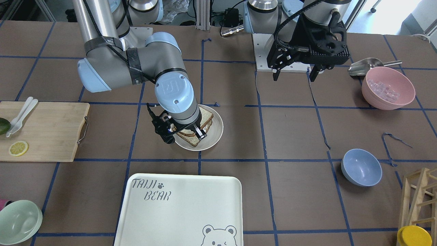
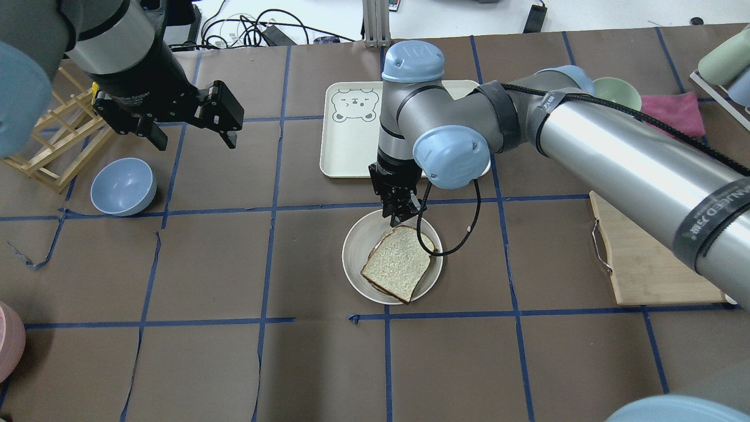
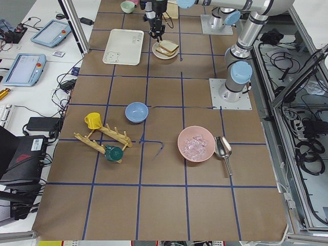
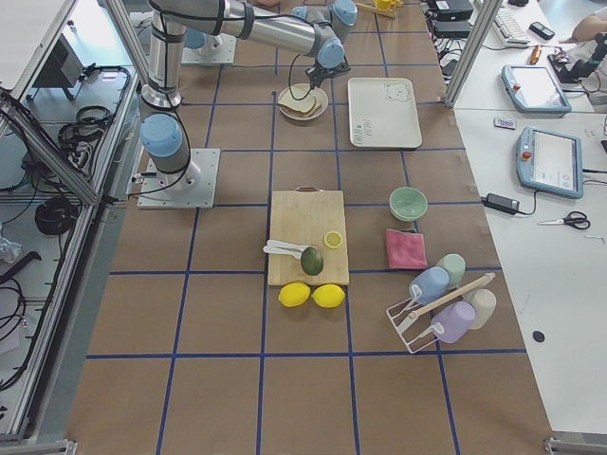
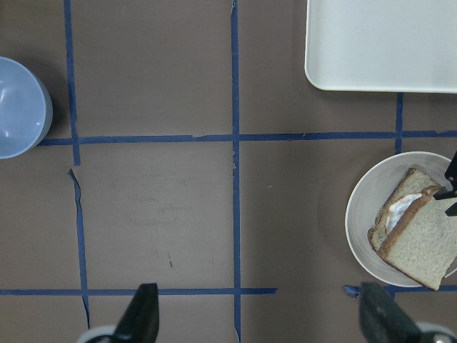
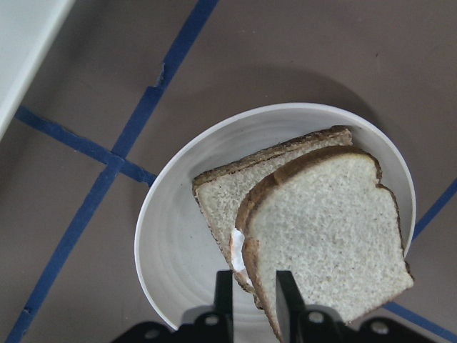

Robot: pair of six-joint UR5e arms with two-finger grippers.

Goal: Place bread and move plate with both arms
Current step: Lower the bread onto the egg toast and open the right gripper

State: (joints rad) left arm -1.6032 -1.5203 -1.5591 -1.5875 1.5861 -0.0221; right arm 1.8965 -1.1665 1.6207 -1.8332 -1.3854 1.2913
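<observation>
The bread (image 2: 401,261) is a plain speckled slice lying on the off-white plate (image 2: 355,275). It partly covers a second slice (image 6: 221,191) that lies on the plate with white egg showing at its edge. My right gripper (image 2: 401,218) is opening above the bread's crust at the plate's far rim. In the right wrist view the bread (image 6: 328,229) lies below the fingers (image 6: 285,304) on the plate (image 6: 175,250). My left gripper (image 2: 190,133) is open and empty, high above the table, far to the left of the plate.
The cream "TAIJI BEAR" tray (image 2: 345,149) lies just beyond the plate. A blue bowl (image 2: 123,186) and a wooden rack (image 2: 55,143) are at the left. A cutting board (image 2: 644,264) is at the right. A pink bowl (image 1: 387,88) stands near the left arm's base.
</observation>
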